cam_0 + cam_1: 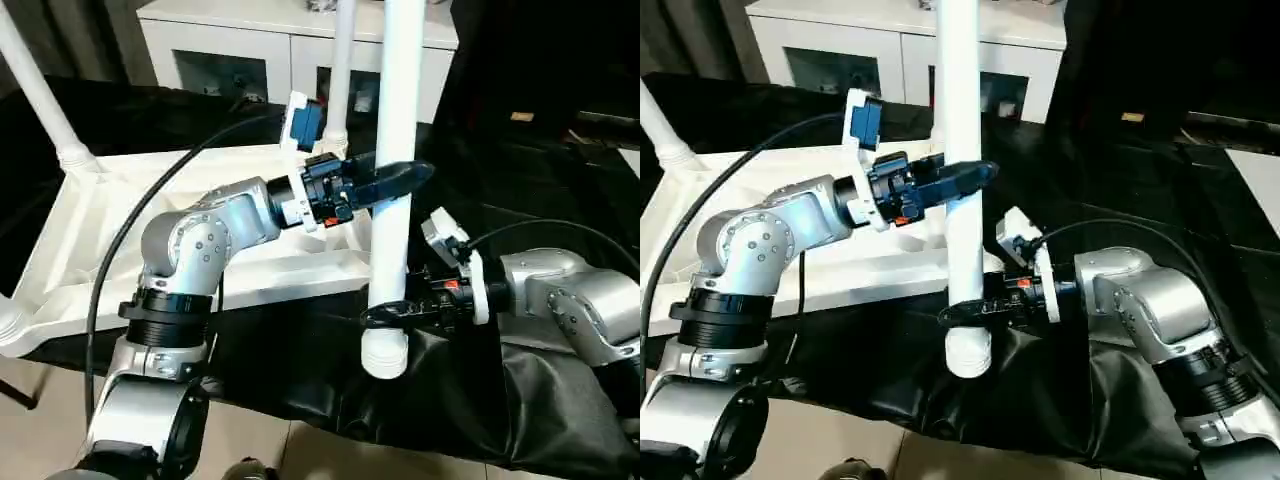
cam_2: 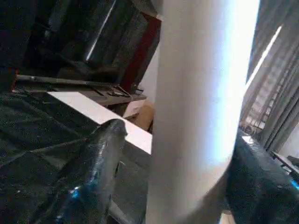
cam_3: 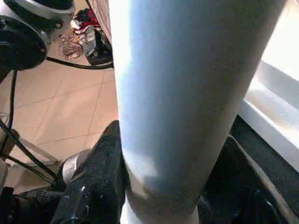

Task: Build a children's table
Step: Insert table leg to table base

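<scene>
The white tabletop [image 1: 110, 240] lies underside up on the black-draped table. One white leg [image 1: 40, 100] stands in its far left corner socket, and another leg [image 1: 341, 70] rises at the far right corner. A third leg [image 1: 398, 90] stands upright just off the tabletop's near right corner, its thick end hanging past the table's front edge. My right gripper [image 1: 385, 318] is shut on this leg near its bottom end. Higher up, my left gripper [image 1: 405, 180] straddles the same leg; in the left wrist view one finger [image 2: 96, 172] stands a little off the tube, so it is open.
A white glass-door cabinet [image 1: 250, 50] stands behind the table. Black cloth [image 1: 520, 180] covers the work table to the right and hangs over its front edge. Cables run from both wrists. Tiled floor [image 1: 40, 370] lies below the front edge.
</scene>
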### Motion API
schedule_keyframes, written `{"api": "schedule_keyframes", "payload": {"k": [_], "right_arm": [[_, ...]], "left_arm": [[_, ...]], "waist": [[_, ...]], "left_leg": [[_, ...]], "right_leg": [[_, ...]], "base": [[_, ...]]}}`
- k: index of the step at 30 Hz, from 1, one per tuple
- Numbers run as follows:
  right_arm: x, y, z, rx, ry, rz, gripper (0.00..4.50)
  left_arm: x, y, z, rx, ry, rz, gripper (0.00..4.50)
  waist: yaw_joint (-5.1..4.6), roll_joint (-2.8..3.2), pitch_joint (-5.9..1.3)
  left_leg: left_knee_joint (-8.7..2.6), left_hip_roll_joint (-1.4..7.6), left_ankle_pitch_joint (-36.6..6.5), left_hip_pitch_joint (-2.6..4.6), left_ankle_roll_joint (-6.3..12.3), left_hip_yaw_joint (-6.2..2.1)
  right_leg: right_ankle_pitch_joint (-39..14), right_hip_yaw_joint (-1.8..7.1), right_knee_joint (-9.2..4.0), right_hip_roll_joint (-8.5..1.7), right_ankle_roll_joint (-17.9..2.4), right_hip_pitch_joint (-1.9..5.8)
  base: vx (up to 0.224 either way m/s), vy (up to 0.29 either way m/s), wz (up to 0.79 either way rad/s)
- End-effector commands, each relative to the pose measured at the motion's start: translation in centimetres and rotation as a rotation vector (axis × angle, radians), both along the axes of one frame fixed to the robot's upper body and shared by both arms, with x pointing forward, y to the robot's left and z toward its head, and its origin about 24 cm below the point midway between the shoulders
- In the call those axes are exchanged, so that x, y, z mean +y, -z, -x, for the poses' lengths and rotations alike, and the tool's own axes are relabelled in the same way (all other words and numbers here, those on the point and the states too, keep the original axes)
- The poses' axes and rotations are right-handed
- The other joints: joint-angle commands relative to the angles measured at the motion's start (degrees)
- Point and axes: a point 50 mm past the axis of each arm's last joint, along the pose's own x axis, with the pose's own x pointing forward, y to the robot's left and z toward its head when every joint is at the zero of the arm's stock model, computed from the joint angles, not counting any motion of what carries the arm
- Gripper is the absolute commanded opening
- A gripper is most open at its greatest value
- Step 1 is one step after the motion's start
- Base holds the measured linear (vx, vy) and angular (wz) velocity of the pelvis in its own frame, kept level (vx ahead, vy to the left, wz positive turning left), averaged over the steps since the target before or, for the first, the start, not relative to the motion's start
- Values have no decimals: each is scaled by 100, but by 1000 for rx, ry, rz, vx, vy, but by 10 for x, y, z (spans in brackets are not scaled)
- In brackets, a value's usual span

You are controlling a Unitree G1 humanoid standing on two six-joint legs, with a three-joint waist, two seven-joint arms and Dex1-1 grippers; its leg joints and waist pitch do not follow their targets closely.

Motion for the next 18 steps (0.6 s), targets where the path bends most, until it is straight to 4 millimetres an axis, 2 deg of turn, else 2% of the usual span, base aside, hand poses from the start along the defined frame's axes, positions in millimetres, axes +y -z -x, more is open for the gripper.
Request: {"api": "schedule_keyframes", "payload": {"k": [1,3,6,8,9,11,14,15,17,18], "right_arm": [[7,-10,-2,-75,-39,-4,184],[6,-10,-3,-80,-38,-2,184],[6,-10,-4,-94,-33,3,184],[6,-10,-5,-104,-25,4,184],[6,-11,-7,-111,-10,-5,219],[7,-14,-11,-120,23,-26,254],[7,-17,-16,-139,66,-50,274],[7,-18,-17,-145,73,-53,295],[7,-19,-19,-163,95,-56,301],[8,-21,-24,-250,144,-47,319]], "left_arm": [[2,-6,-2,-12,-18,-2,288],[2,-6,-2,-10,-12,2,287],[2,-6,-1,-1,-2,6,247],[2,-6,-3,-5,-18,0,244],[3,-7,-5,-8,-42,0,241],[4,-9,-8,-12,-80,3,216],[8,-14,-15,-21,-142,29,204],[9,-15,-15,-25,-151,33,184],[11,-16,-17,-33,-180,21,177],[14,-16,-22,-72,-261,-16,176]], "waist": [[17,-77,-399],[16,-71,-400],[12,-78,-403],[10,-81,-405],[7,-80,-404],[2,-73,-401],[-11,-63,-405],[0,-66,-402],[-1,-64,-402],[1,-63,-406]], "left_leg": [[-348,317,-704,151,288,-167],[-349,316,-718,152,274,-168],[-344,312,-690,146,289,-165],[-343,316,-660,150,319,-164],[-340,312,-668,146,318,-162],[-343,309,-691,149,308,-166],[-344,308,-717,146,267,-175],[-345,312,-731,156,257,-172],[-353,317,-726,153,244,-173],[-350,320,-723,155,243,-173]], "right_leg": [[-458,248,-450,-467,-1302,298],[-474,247,-451,-465,-1315,301],[-400,248,-438,-461,-1318,306],[-350,247,-439,-461,-1340,301],[-361,247,-441,-465,-1347,305],[-424,244,-449,-459,-1334,297],[-429,243,-443,-461,-1292,308],[-454,244,-453,-461,-1288,302],[-415,245,-442,-457,-1290,299],[-401,244,-447,-458,-1266,289]], "base": [[0,0,0],[0,0,0],[0,0,0],[0,0,0],[0,0,0],[0,0,0],[0,0,0],[0,0,0],[0,0,0],[0,0,0]]}}
